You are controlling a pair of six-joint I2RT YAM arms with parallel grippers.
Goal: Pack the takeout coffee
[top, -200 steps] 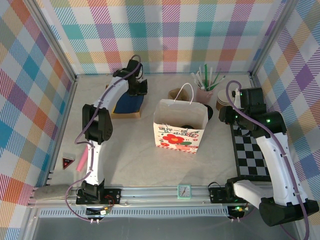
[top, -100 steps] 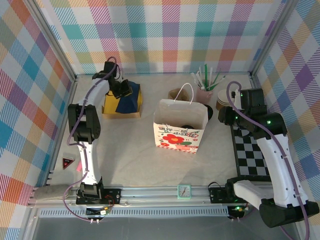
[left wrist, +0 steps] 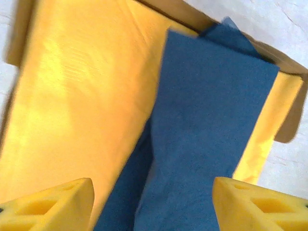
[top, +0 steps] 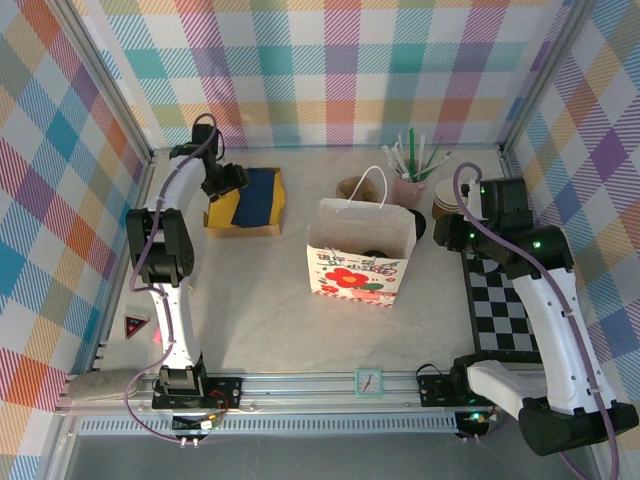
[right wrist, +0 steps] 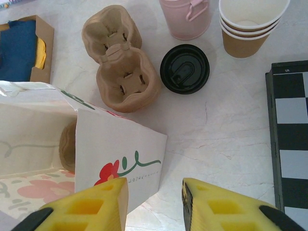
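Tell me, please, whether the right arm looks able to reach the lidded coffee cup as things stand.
Probably yes: the right gripper hangs open above bare table just short of the takeout coffee, with only the paper bag's side between them.

Blue napkins (left wrist: pixel 207 134) in cardboard box (left wrist: pixel 190 18)

My left arm (top: pixel 150 245) and right arm (top: pixel 560 310) are white shells with black joints, each trailed by a purple cable (top: pixel 456 190). I see small green lights (top: pixel 537 241) on the right one. The fingers (right wrist: pixel 86 207) are yellow plastic, hollowed out.

Plastic-lidded takeout coffee (right wrist: pixel 185 69), paper bag (right wrist: pixel 120 149)
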